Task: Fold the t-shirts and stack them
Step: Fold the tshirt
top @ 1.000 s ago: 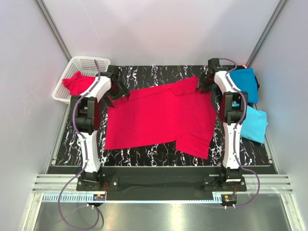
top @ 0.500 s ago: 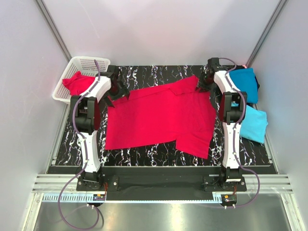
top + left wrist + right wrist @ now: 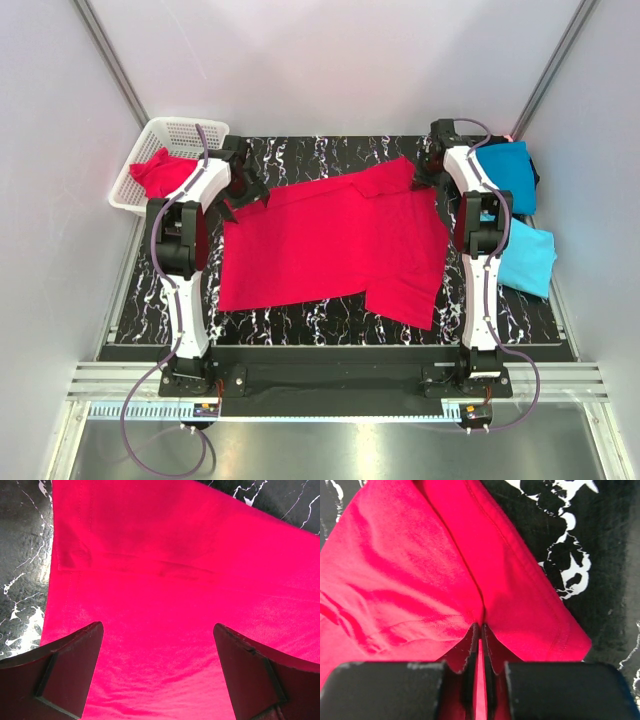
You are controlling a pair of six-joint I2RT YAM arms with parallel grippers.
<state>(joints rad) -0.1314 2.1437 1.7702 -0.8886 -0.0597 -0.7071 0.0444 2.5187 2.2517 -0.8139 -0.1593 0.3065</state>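
A bright red t-shirt (image 3: 330, 245) lies spread wide on the black marbled table (image 3: 330, 318). My left gripper (image 3: 243, 190) is open above its far left corner; in the left wrist view its jaws stand wide apart over the red cloth (image 3: 160, 590), holding nothing. My right gripper (image 3: 428, 172) is shut on a pinched fold of the same shirt (image 3: 445, 570) at its far right sleeve. A teal-blue shirt (image 3: 508, 175) and a sky-blue shirt (image 3: 528, 258) lie folded at the right. Another red shirt (image 3: 160, 172) sits in the basket.
A white mesh basket (image 3: 180, 135) stands at the far left corner of the table. White walls close in on both sides. The right arm runs along the table's right side, next to the blue shirts.
The far right sleeve of the red shirt has shifted slightly with my right gripper. The left arm has not visibly moved.
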